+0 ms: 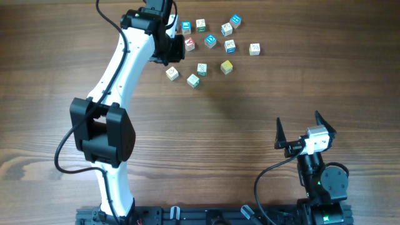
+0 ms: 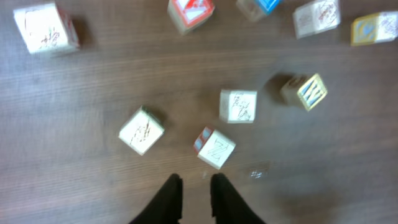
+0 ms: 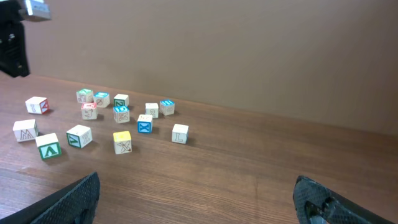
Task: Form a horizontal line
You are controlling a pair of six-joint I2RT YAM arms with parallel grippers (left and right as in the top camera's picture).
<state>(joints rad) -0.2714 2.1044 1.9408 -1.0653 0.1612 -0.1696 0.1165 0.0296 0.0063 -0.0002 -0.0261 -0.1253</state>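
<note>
Several small wooden letter cubes lie loose and apart at the far side of the table; none form a straight touching row. Among them are a red cube [image 1: 189, 44], a yellow cube [image 1: 226, 66] [image 3: 122, 141] and a green-edged cube [image 1: 193, 80] [image 3: 48, 147]. My left gripper [image 2: 194, 182] hovers over the left of the cluster, its fingers close together and empty. A "Z" cube with a red side [image 2: 216, 148] lies just beyond its tips. My right gripper [image 1: 299, 120] [image 3: 196, 180] is wide open and empty, far from the cubes at the near right.
The bare wooden table [image 1: 250, 125] lies between the cubes and the right arm. A brown wall [image 3: 249, 50] stands behind the cubes in the right wrist view. The left arm [image 1: 119, 81] stretches across the left of the table.
</note>
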